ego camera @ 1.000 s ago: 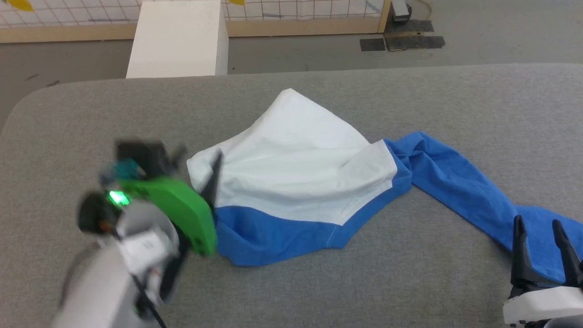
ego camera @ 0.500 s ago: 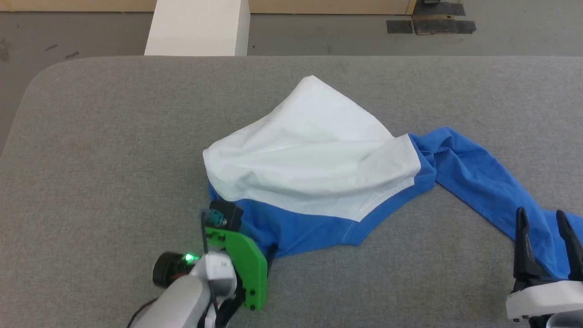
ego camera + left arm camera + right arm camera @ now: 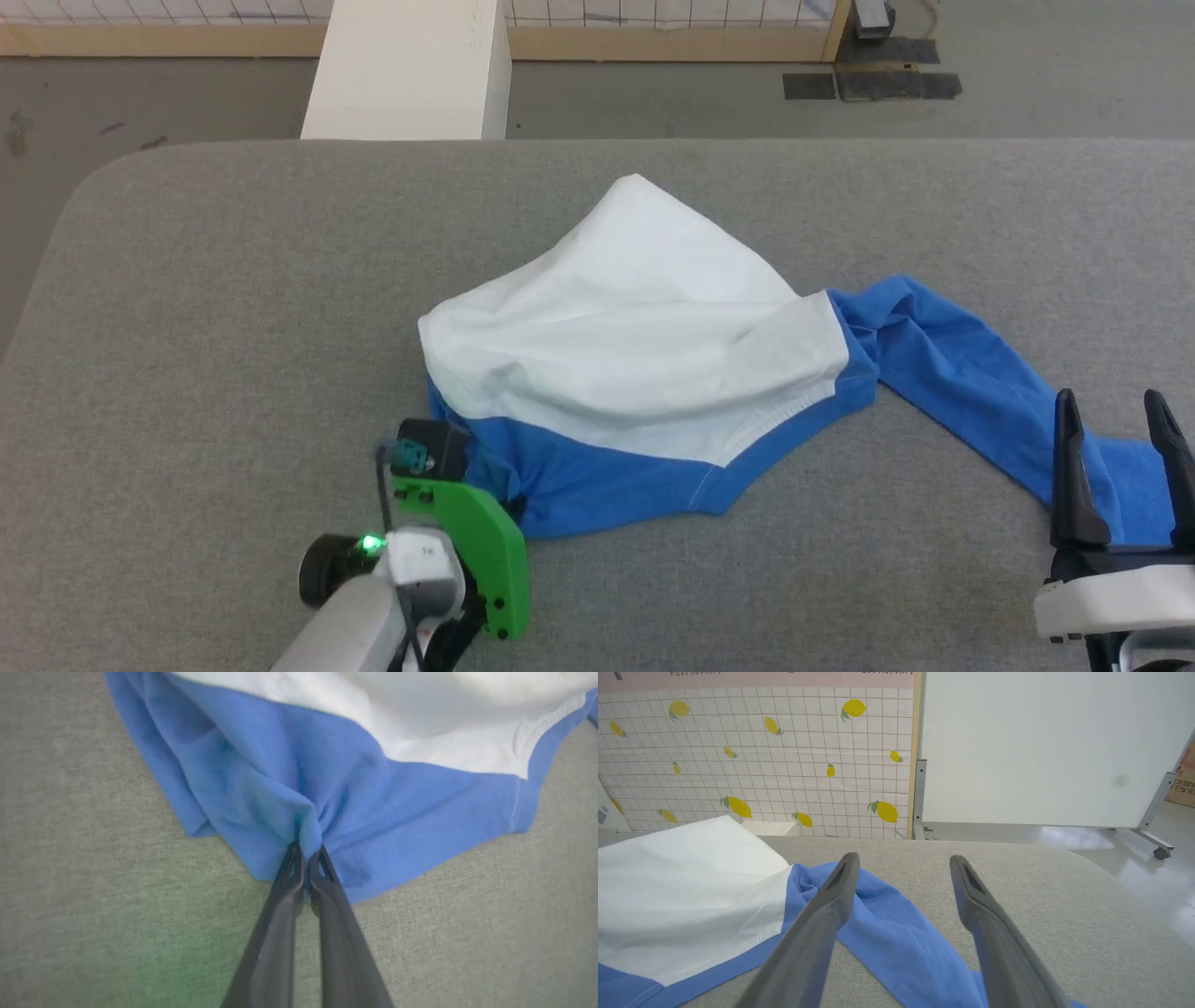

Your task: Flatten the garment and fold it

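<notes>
2 grippers in shot. L gripper point(image 3: 307, 851) is clenched tight on a pinch of blue cloth at the near edge of the garment point(image 3: 644, 345), and the fabric puckers into folds right at the tips. R gripper point(image 3: 1120, 439) stands spread wide w/ nothing btwn its fingers, at the far end of the blue sleeve point(image 3: 971, 392). Not touching the cloth.

Garment lies crumpled approx. mid-table: white body humped up w/ 1 peak toward the far edge, blue band along the near side, 1 sleeve trailing off to the right.

Table point(image 3: 233, 308) is covered in flat gray woven fabric, w/ a rounded far-left corner. A faint green glow falls on it beside the L fingers.

Behind the table's far edge sits a gray floor point(image 3: 653, 103). A white box point(image 3: 411, 70) stands just behind that edge, and dark mats point(image 3: 873, 84) lie further right. A wooden skirting point(image 3: 168, 39) runs under the wall. In the right wrist view the wall tiles point(image 3: 761, 765) are white grid w/ yellow lemons. Next to them is a white board point(image 3: 1041, 746) on a wheeled metal frame, over glossy floor.
</notes>
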### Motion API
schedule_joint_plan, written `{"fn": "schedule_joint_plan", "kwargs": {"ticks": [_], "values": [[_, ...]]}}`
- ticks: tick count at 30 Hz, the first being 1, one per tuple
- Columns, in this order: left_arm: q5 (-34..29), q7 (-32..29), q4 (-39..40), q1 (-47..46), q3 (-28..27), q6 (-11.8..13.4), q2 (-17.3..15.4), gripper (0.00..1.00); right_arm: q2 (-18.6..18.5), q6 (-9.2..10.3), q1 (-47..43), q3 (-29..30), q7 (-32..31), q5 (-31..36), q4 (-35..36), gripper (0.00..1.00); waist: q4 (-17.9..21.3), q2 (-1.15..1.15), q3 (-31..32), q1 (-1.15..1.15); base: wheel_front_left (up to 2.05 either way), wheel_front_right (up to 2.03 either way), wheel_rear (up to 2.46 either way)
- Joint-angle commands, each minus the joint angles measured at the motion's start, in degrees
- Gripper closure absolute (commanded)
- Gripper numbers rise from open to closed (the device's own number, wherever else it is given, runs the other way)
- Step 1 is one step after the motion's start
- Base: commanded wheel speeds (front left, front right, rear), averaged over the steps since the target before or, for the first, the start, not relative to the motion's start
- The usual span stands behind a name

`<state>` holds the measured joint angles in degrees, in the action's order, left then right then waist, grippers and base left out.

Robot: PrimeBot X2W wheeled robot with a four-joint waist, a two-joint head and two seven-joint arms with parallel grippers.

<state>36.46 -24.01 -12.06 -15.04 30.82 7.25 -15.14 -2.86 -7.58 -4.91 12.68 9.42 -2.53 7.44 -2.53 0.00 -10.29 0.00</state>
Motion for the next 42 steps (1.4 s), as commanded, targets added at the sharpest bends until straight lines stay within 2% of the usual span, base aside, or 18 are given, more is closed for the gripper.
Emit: {"fn": "schedule_joint_plan", "kwargs": {"ticks": [1, 6, 11, 12, 13, 19, 22, 26, 29, 31, 34, 36, 42], "values": [[0.6, 0.2, 1.7, 2.4, 0.0, 0.5, -0.9, 1.0, 0.0, 0.09, -0.6, -0.1, -0.2, 0.3, 0.4, 0.0, -0.1, 0.0, 0.5, 0.0, 0.0, 0.0, 0.0], [3.1, -2.7, 12.2, 9.0, 0.5, 0.6, -3.3, 1.0, 0.0, 0.09, -1.5, 0.2, -0.3, -0.1, 0.6, 0.0, -0.6, 0.0, 0.8, 0.0, 0.0, 0.0, 0.0], [5.6, -6.6, 18.7, 14.8, 1.8, 1.2, -5.1, 1.0, 0.0, 0.09, -1.6, 0.5, -0.4, -0.6, 0.2, 0.0, -1.3, 0.0, 0.6, 0.0, 0.0, 0.0, 0.0], [5.4, -6.1, 19.2, 15.5, 1.5, 2.0, -5.2, 0.61, 0.0, 0.09, -1.6, 0.5, -0.5, -0.7, 0.0, 0.0, -1.4, 0.0, 0.6, 0.0, 0.0, 0.0, 0.0], [5.1, -5.2, 19.5, 15.7, 1.2, 2.4, -5.1, 0.0, 0.0, 0.09, -1.5, 0.4, -0.6, -0.7, -0.1, 0.0, -1.5, 0.0, 0.6, 0.0, 0.0, 0.0, 0.0], [11.5, 1.6, 23.9, 17.5, -4.1, 1.9, 0.0, 0.0, 0.0, 0.09, -1.7, 0.4, -0.7, -0.6, -0.7, 0.0, -2.2, 0.0, 1.3, 0.0, 0.0, 0.0, 0.0], [11.6, 7.2, 26.0, 17.7, -9.0, 2.3, 0.2, 0.0, 0.0, 0.09, -1.8, 0.3, -0.9, -0.5, -0.7, 0.0, -2.2, 0.0, 1.5, 0.0, 0.0, 0.0, 0.0], [6.8, 20.5, 26.8, 17.4, -16.0, 4.2, 1.4, 0.0, 0.0, 0.09, -1.8, 0.2, -0.9, -0.4, -0.4, 0.0, -2.2, 0.0, 1.3, 0.0, 0.0, 0.0, 0.0], [-0.7, 30.8, 24.5, 17.7, -18.2, 6.0, 1.1, 0.0, 0.0, 0.09, -1.7, 0.0, -1.0, -0.4, -0.3, 0.0, -2.1, 0.0, 1.0, 0.0, 0.0, 0.0, 0.0], [-4.9, 35.7, 22.4, 18.2, -18.5, 7.4, 1.2, 0.0, 0.0, 0.09, -1.6, -0.2, -1.1, -0.3, -0.2, 0.0, -2.1, 0.0, 0.9, 0.0, 0.0, 0.0, 0.0], [-10.1, 38.4, 20.5, 18.9, -18.9, 9.1, 2.1, 0.0, 0.0, 0.09, -1.7, -0.2, -1.2, -0.2, 0.0, 0.0, -2.2, 0.0, 0.7, 0.0, 0.0, 0.0, 0.0], [-12.3, 38.9, 19.5, 19.3, -19.3, 9.1, 3.2, 0.0, 0.0, 0.09, -1.6, -0.3, -1.3, 0.0, 0.0, 0.0, -2.2, 0.0, 0.7, 0.0, 0.0, 0.0, 0.0], [-16.8, 39.0, 20.7, 21.1, -23.3, 5.5, 8.7, 0.0, 0.0, 0.09, -1.6, -0.8, -1.7, 0.0, 0.1, 0.0, -2.6, 0.0, 1.0, 0.0, 0.0, 0.0, 0.0]]}}
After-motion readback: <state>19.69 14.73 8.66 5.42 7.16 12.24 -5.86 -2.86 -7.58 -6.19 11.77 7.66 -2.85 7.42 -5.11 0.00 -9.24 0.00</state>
